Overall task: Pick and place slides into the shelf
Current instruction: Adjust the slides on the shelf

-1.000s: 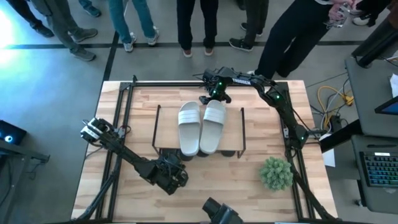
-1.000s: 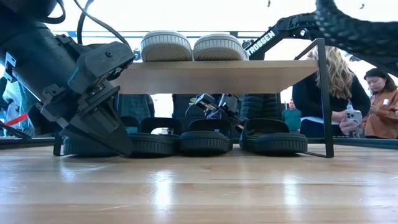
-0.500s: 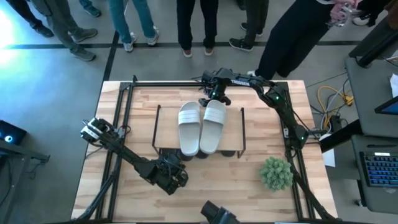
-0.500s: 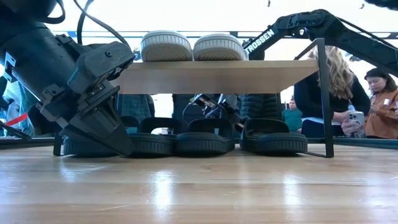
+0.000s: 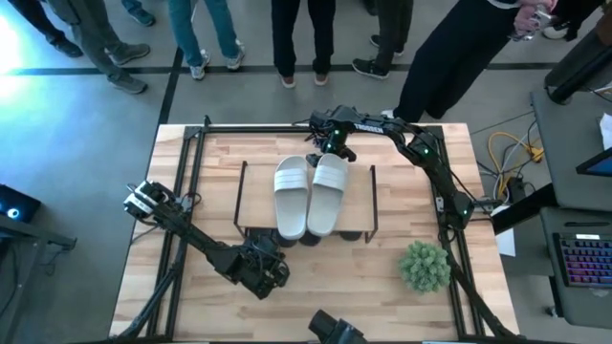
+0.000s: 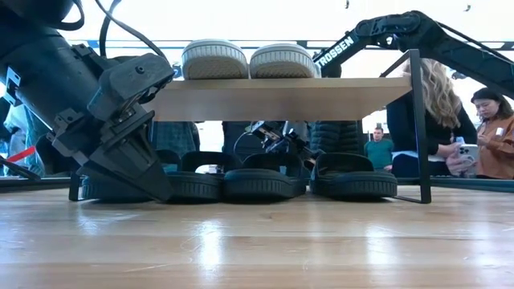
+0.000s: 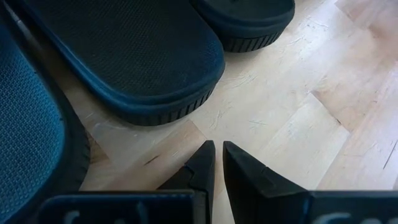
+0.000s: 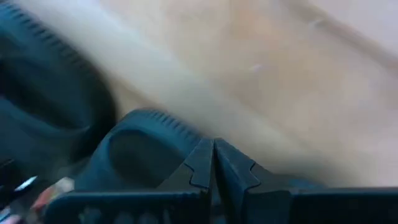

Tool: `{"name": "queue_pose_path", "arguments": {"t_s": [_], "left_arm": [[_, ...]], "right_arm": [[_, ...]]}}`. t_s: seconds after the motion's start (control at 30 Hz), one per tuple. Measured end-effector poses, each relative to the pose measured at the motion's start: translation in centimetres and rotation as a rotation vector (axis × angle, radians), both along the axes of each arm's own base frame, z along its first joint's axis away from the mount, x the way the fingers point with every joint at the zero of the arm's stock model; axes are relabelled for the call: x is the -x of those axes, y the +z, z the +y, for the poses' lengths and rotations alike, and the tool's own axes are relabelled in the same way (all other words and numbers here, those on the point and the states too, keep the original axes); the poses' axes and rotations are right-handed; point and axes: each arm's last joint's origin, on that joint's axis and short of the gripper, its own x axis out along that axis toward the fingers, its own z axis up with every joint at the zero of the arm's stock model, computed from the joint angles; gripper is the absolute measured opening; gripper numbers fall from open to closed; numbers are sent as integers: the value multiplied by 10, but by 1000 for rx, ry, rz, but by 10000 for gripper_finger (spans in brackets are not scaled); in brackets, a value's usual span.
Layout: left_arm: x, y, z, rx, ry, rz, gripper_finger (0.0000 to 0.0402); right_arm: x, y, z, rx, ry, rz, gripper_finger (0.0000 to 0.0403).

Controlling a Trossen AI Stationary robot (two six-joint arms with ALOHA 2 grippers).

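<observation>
One black slide shifted forward under shelf; right gripper edged forward, jaws closed, empty.

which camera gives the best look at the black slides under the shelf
The low view: it looks level under the shelf and shows the black slides in a row. The high view shows only their tips; the wrist views show close-up parts.

A grey floor crossed by dark lines is being seen around the wooden table. It is being stood on by several people beyond the far edge. A small green plant is sitting on the table, yellow cables are lying beside it, and a keyboard is being lit at the right.
</observation>
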Motion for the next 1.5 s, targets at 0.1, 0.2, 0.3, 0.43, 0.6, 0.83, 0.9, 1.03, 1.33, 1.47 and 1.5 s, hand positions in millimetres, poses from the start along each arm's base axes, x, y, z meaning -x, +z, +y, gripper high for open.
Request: {"name": "queue_pose_path", "arguments": {"t_s": [0.1,0.2,0.3,0.43,0.6,0.83,0.9,1.03,1.33,1.47,1.5], "left_arm": [[-1,1,-1,-1,-4,-2,17],[-1,2,-1,-1,-4,-4,17],[-2,2,-1,1,-5,-6,17],[-2,3,-2,1,-15,-7,17],[-8,12,-8,-14,-79,-39,17],[-11,19,-14,-16,-106,-59,17],[-12,22,-16,-19,-123,-62,17],[-13,27,-18,-1,-145,-64,17],[-7,38,-21,34,-184,-79,17],[1,44,-32,96,-258,-69,17],[4,45,-36,116,-286,-61,17]], "right_arm": [[1,5,-7,118,-18,20,8],[5,15,-25,205,-64,21,8],[10,27,-42,304,-122,42,8],[15,50,-62,464,-159,63,8],[28,76,-76,494,-166,81,8],[37,127,-72,704,-145,148,8],[44,152,-69,738,-168,98,8],[59,192,-34,743,-131,95,8],[94,298,121,908,-35,-105,8],[117,307,194,894,15,-183,8],[123,305,212,880,34,-195,8]]}}
